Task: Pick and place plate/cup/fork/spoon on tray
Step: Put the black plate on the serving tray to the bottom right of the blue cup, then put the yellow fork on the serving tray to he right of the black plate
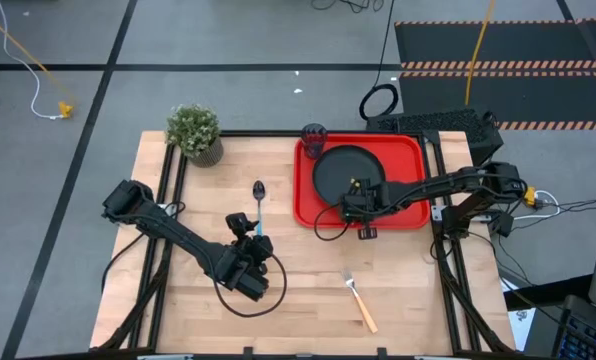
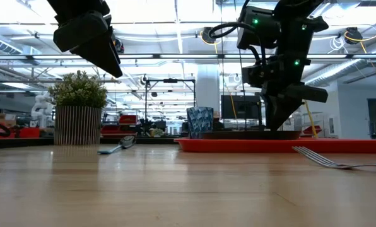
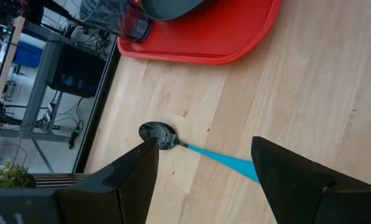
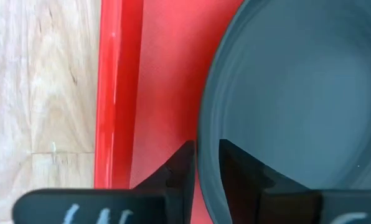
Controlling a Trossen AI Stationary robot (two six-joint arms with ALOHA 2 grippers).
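Observation:
The black plate (image 1: 346, 170) lies flat on the red tray (image 1: 410, 150), with the dark cup (image 1: 313, 138) upright in the tray's far left corner. My right gripper (image 4: 206, 163) points down at the plate's near rim, one finger on each side and a narrow gap between them. The blue-handled spoon (image 1: 259, 200) lies on the table left of the tray. My left gripper (image 3: 204, 168) hangs open above its handle (image 3: 226, 160), clear of it. The orange-handled fork (image 1: 358, 300) lies on the table near the front edge. My right gripper comes from above, pointing down, with one finger (image 4: 182, 171) outside the plate's near rim (image 4: 205, 134) and the other over the plate's inner side. The plate rests flat on the tray. I cannot tell whether the fingers touch the rim.
A potted plant (image 1: 195, 133) stands at the table's far left corner. Bare wood lies between the spoon, the fork and the tray's near rim (image 1: 378, 224). Cables and a dark box lie off the table's right side.

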